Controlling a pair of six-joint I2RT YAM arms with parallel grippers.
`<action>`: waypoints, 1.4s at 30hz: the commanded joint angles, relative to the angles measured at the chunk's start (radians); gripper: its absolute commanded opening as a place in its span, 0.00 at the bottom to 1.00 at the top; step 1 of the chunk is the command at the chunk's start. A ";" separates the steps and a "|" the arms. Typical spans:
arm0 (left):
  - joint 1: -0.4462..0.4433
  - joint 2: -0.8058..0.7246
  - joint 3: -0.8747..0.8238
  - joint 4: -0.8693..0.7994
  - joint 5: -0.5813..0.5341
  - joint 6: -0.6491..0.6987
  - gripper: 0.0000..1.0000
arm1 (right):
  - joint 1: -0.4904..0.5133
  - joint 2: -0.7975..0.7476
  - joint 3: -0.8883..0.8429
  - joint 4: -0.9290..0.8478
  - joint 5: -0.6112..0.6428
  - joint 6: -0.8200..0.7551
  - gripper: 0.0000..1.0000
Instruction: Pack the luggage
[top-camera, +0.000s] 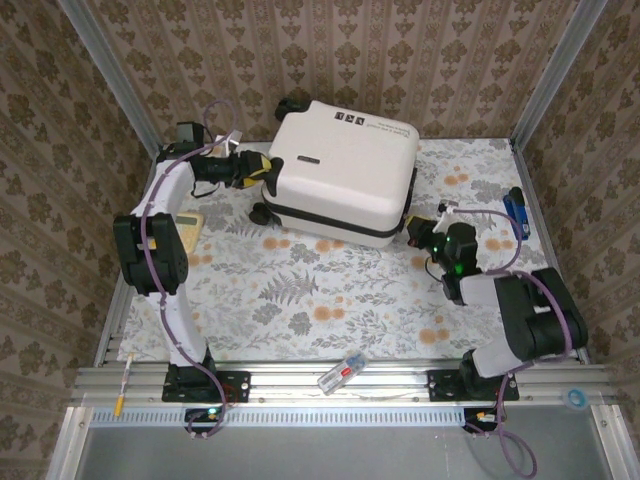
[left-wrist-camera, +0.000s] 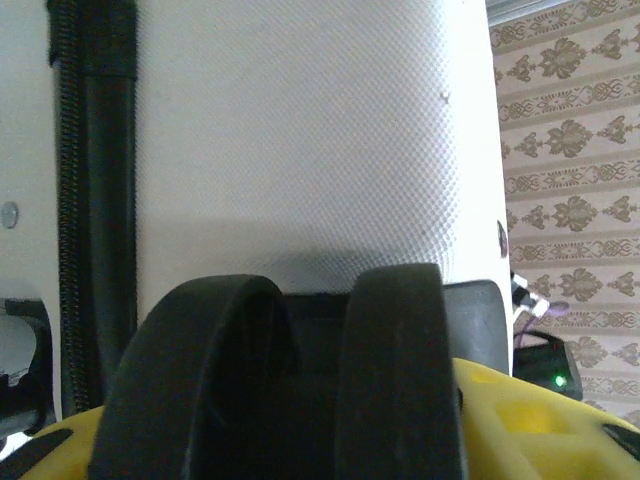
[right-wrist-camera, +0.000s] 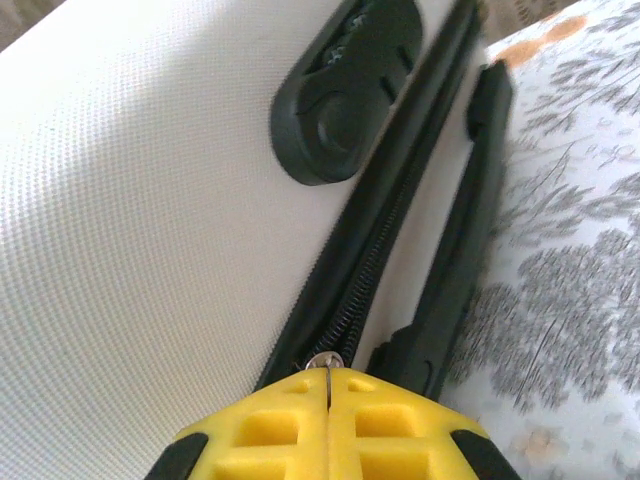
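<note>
Since the right gripper (right-wrist-camera: 328, 388) is clenched on the zipper pull (right-wrist-camera: 325, 360), I follow the luggage (top-camera: 340, 160) seam quickly. The left gripper (top-camera: 264, 172) has its jaws about half open.

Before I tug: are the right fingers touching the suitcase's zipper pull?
Touching. Right wrist view: the closed fingers pinch the zipper pull on the suitcase.

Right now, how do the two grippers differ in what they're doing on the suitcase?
The left gripper straddles a caster wheel, fingers apart; the right gripper is shut at the zipper. Left works the luggage's left end, right its right end. Both have yellow fingers.
</note>
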 joint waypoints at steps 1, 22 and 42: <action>0.050 0.019 -0.013 0.009 -0.293 0.207 0.00 | 0.021 -0.114 0.007 0.051 0.096 -0.064 0.00; 0.046 0.018 -0.002 0.001 -0.291 0.209 0.54 | -0.071 0.090 0.154 0.113 -0.014 -0.005 0.00; -0.243 -0.311 0.067 -0.005 -1.011 0.201 0.76 | -0.049 0.099 0.101 0.122 -0.123 -0.025 0.00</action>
